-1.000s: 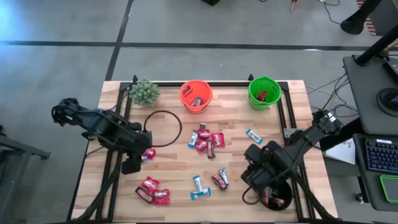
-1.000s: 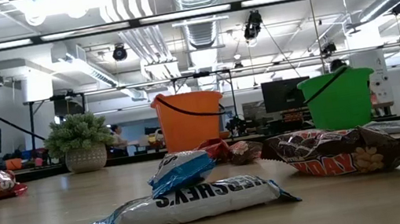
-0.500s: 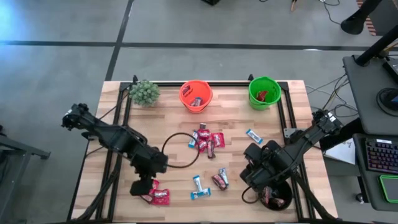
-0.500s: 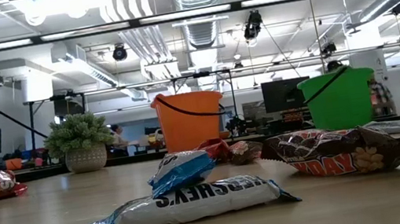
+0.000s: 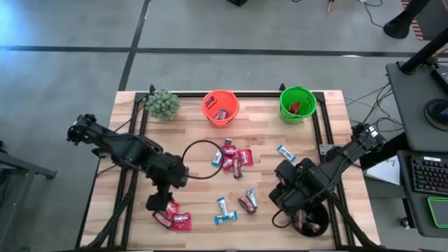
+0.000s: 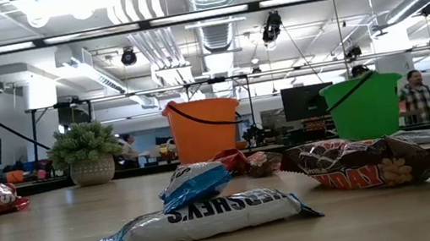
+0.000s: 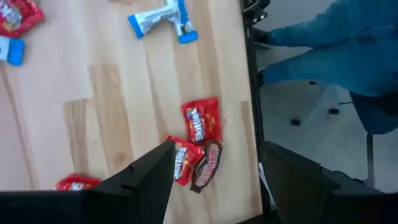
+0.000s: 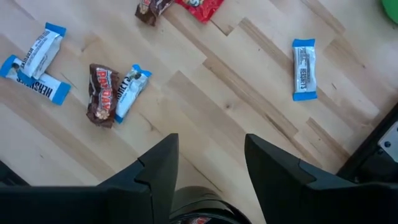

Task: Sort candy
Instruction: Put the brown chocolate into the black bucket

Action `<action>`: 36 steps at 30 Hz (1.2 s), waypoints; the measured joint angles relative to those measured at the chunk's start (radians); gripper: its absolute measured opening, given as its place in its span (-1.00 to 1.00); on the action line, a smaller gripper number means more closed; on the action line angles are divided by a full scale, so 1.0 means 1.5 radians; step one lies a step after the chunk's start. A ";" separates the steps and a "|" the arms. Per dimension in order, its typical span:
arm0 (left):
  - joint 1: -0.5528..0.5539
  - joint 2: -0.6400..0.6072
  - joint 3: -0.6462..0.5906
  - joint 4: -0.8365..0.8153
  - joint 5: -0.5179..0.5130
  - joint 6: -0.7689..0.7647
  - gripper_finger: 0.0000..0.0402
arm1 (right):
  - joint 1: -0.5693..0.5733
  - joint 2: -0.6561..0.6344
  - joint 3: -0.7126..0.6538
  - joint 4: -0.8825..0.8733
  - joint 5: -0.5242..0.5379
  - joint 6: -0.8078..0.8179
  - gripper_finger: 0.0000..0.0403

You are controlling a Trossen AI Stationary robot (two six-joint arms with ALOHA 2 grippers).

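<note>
The candy lies scattered on the wooden table (image 5: 189, 183). Red packets and a dark brown bar (image 7: 208, 167) lie near the near left corner (image 5: 172, 218). A mixed heap (image 5: 231, 157) is in the middle, and blue-and-white bars (image 5: 224, 211) and a brown bar (image 8: 102, 93) lie nearer the front. My left gripper (image 5: 157, 204) (image 7: 217, 155) hangs open above the near-left red packets (image 7: 184, 160), touching none. My right gripper (image 5: 292, 206) (image 8: 211, 140) stands open above the black bucket (image 5: 310, 221). Neither gripper shows in the low view.
An orange bucket (image 5: 220, 107) and a green bucket (image 5: 297, 103), each with candy inside, stand at the far edge, beside a small potted plant (image 5: 162, 103). A black cable loop (image 5: 203, 159) hangs from my left arm. A seated person's legs (image 7: 336, 56) show beyond the table's edge.
My left gripper has swung toward the table's near edge and a little to the right, sinking and rolling, and now hangs over the near-left red packets; its cable loop followed. My right arm has kept still. No candy has moved.
</note>
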State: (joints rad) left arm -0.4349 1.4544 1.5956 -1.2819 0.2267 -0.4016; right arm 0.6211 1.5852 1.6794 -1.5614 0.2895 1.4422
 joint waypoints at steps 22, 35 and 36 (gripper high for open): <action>0.032 -0.014 -0.016 -0.056 -0.012 0.129 0.02 | -0.017 0.001 0.000 0.007 0.057 -0.038 -0.14; 0.044 -0.068 -0.016 -0.153 -0.047 0.172 -0.04 | -0.147 0.001 -0.002 -0.001 0.017 -0.167 -0.14; 0.044 -0.076 -0.016 -0.157 -0.047 0.169 -0.04 | -0.160 0.001 -0.003 0.002 0.014 -0.183 -0.14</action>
State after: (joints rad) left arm -0.3695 1.3410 1.5719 -1.5167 0.1558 -0.1475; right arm 0.3818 1.5871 1.6755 -1.5587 0.3099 1.1684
